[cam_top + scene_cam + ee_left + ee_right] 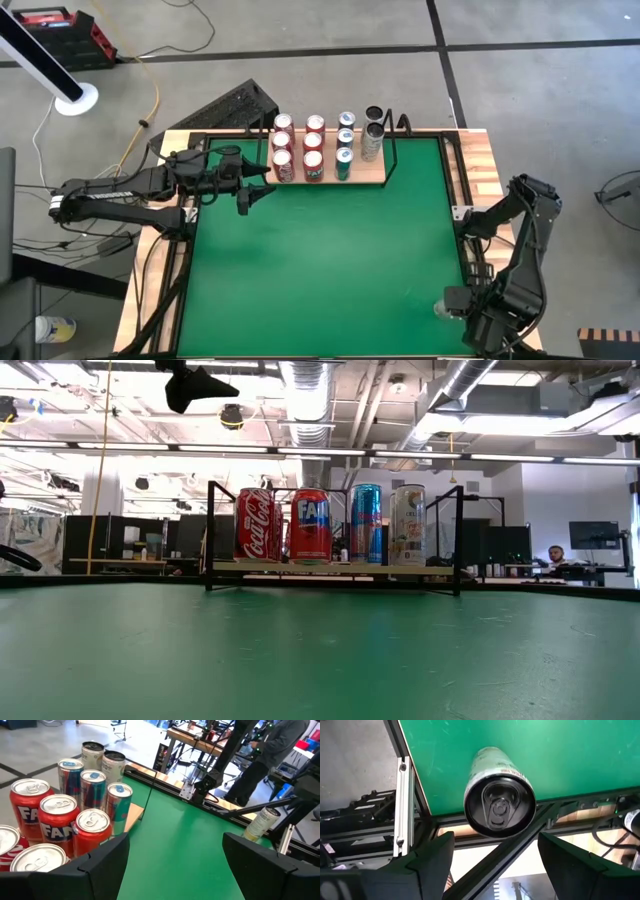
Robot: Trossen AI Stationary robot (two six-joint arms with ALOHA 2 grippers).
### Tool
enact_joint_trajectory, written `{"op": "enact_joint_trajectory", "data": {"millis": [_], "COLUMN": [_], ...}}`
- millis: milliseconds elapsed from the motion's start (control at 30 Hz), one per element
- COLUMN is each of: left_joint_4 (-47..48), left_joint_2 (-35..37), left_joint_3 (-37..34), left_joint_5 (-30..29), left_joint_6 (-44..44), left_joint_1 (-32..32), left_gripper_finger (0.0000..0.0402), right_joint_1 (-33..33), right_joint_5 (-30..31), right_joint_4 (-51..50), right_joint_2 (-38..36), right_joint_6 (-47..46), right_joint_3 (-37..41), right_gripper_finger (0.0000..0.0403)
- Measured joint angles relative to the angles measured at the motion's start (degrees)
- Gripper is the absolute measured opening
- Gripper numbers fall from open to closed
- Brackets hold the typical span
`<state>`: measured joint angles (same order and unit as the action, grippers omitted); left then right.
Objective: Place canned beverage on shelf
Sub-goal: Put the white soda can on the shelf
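The shelf (375,178) is a light-wood board with a black wire frame, standing at the table's far edge. It carries several red cans (298,150), three blue cans (345,142) and two pale cans (372,135). They also show in the low view (330,525). My left gripper (258,193) is open and empty just left of the shelf, above the table. A pale can (500,795) stands upright near the table's near right corner (443,308). My right gripper (495,845) is open over it, a finger on either side, clear of it.
A black metal frame (402,805) and light-wood strips (480,165) edge the green table (320,270). A person (260,760) stands beyond the table's right side. Cables and a black rack (235,105) lie off the far left corner.
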<state>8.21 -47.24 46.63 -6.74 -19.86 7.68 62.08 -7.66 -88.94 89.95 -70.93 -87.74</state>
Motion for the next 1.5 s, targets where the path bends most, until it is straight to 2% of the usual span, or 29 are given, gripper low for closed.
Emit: {"op": "enact_joint_trajectory", "data": {"millis": [333, 633, 833, 1300, 1500], "left_joint_4": [0.0, 0.2, 0.8, 2.1, 3.3], "left_joint_2": [0.0, 0.0, 0.0, 0.0, 0.0], "left_joint_3": [0.0, 0.0, 0.0, 0.0, 0.0], "left_joint_5": [0.0, 0.0, 0.0, 0.0, 0.0], "left_joint_6": [2.0, 2.8, 2.8, 3.3, 3.6], "left_joint_1": [0.0, 0.0, 0.0, 0.0, 0.0], "left_gripper_finger": [0.0304, 0.0304, 0.0304, 0.0304, 0.0304], "right_joint_1": [-2.4, -1.1, 0.0, -0.3, -1.2], "right_joint_5": [-4.1, 0.3, 0.1, 1.3, 1.6], "right_joint_4": [-0.6, -0.4, 1.8, 10.9, 11.2], "right_joint_2": [0.0, -0.1, -0.1, -0.1, 0.0], "right_joint_6": [0.3, 0.9, 0.3, 0.4, 0.4], "right_joint_3": [0.0, 0.3, 3.4, 10.4, 11.4], "right_gripper_finger": [0.0348, 0.0382, 0.0398, 0.04, 0.039]}}
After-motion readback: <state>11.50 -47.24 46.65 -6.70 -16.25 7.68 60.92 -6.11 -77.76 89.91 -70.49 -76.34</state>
